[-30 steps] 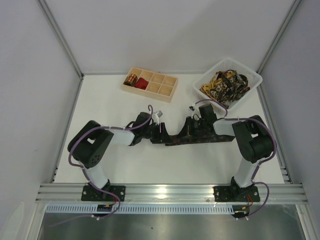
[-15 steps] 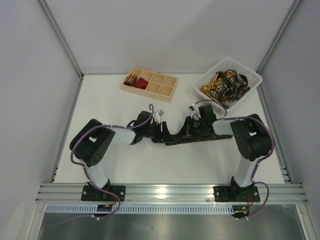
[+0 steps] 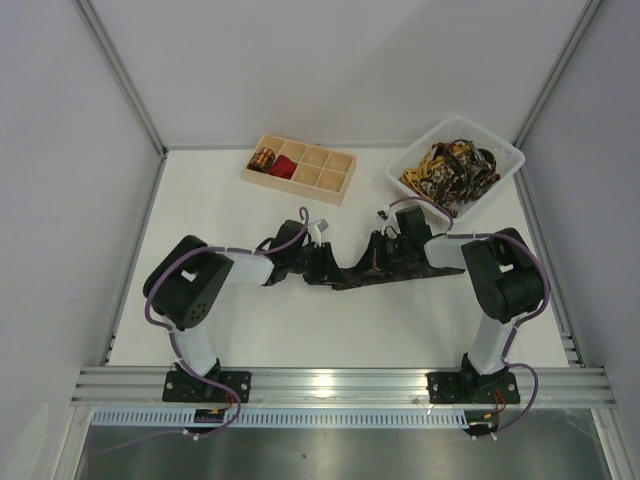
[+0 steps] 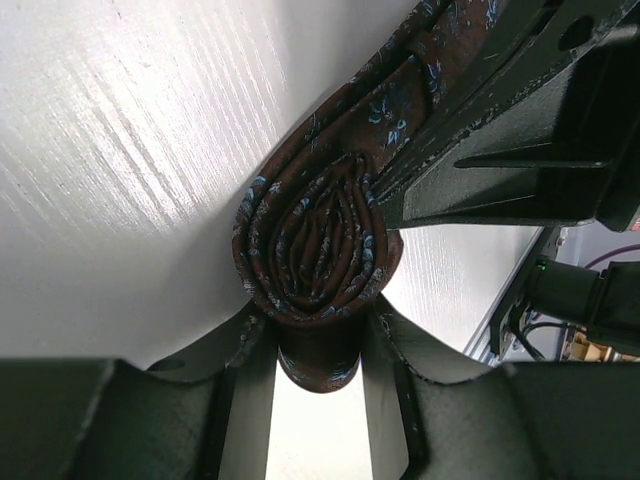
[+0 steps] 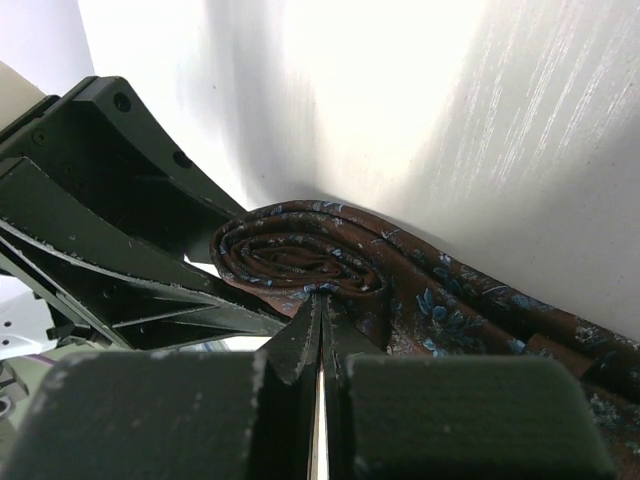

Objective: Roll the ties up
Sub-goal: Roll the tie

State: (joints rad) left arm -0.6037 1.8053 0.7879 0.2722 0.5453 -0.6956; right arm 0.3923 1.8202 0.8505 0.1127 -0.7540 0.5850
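tie coil point(image 4: 318, 240), wrist views only

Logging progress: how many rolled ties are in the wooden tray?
2: a gold-and-black coil in the tray's left end compartment, a red one in the next. A brown tie outside it is only part-rolled. Other compartments look empty.

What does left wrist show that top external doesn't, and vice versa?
Left wrist only: the brown tie's rolled end as a tight spiral with its layers visible, seated between the left gripper's jaws.
Top external only: the wooden tray with rolled ties in it, the white basket of patterned ties, and the brown tie's full unrolled length.
Both: the brown tie on the white table, with the left gripper and right gripper at it.
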